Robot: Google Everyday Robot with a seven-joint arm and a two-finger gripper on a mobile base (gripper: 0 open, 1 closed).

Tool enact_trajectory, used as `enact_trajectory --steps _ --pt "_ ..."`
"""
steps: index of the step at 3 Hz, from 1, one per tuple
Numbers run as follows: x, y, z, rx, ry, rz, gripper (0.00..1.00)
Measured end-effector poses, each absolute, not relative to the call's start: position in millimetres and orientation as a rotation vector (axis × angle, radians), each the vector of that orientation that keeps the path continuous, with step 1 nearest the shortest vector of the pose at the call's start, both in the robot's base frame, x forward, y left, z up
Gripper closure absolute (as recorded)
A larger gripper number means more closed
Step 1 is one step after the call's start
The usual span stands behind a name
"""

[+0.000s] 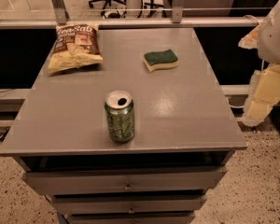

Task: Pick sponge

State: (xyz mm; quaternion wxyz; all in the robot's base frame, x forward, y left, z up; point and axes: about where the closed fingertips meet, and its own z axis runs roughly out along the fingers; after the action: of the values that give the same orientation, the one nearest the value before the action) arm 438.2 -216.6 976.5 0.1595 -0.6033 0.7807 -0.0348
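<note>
The sponge [160, 60] has a dark green top over pale yellow foam and a wavy edge. It lies flat on the grey cabinet top [177, 106], at the back right of centre. My gripper [263, 94] hangs at the right edge of the camera view, off the cabinet's right side. It is well to the right of the sponge, lower in the picture, and touches nothing on the top. The white arm housing [276, 29] sits above it.
A chip bag [75, 46] lies at the back left of the top. A green drink can [119, 116] stands upright near the front edge, in front of the sponge. Drawers [126, 181] are below the top. A rail [130, 22] runs behind it.
</note>
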Motion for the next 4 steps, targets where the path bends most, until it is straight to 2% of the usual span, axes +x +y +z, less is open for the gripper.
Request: enact_trajectory --steps 2,3,4 --pt "451 -211 976 -1.723 2.19 -0.095 0.0" --pt "512 -197 962 -1.72 2.088 -0.039 0.0" --pt "597 -179 926 -1.684 2.016 0.094 0.0"
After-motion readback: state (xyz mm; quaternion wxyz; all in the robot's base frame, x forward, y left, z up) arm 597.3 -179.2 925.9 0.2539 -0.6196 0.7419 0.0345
